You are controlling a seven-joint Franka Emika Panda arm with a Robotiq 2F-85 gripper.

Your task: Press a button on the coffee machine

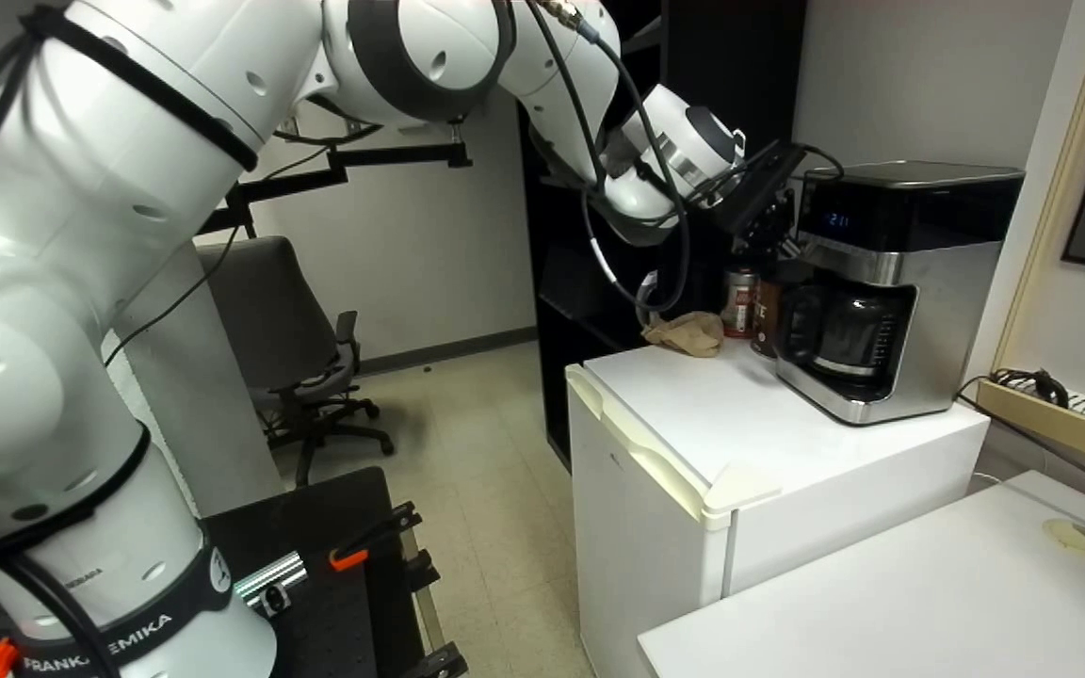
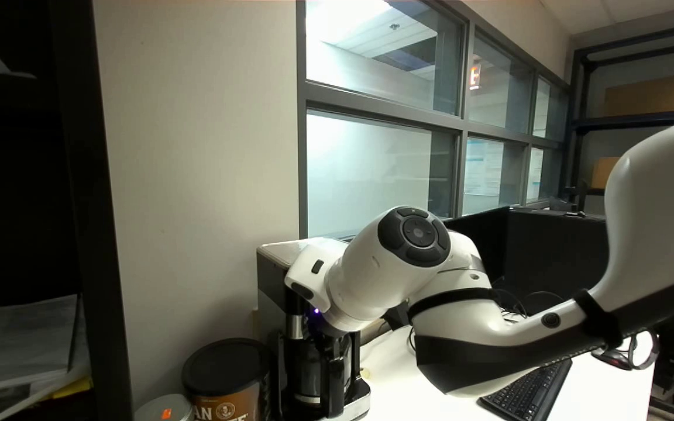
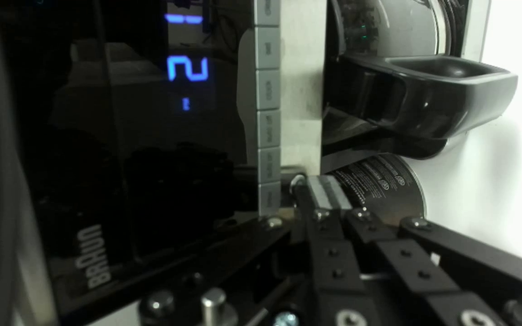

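I see the gripper [image 3: 327, 192], pressed together, near the button row [image 3: 268, 131] of the coffee machine [image 1: 957, 311]; probably it is aiming, and next should push one gently.

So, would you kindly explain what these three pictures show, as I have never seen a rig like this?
The white machine is a robot arm with a black gripper. Two pictures come from cameras outside the robot; the close-up comes from one on its wrist, where the coffee machine looks turned sideways. The coffee machine stands on a white cabinet, its glass carafe in the bay. Beside it are a red and silver can, a brown canister and something brown and crumpled. The gripper is shut beside the row of grey buttons and holds nothing that I can see; whether it touches one, I cannot tell.
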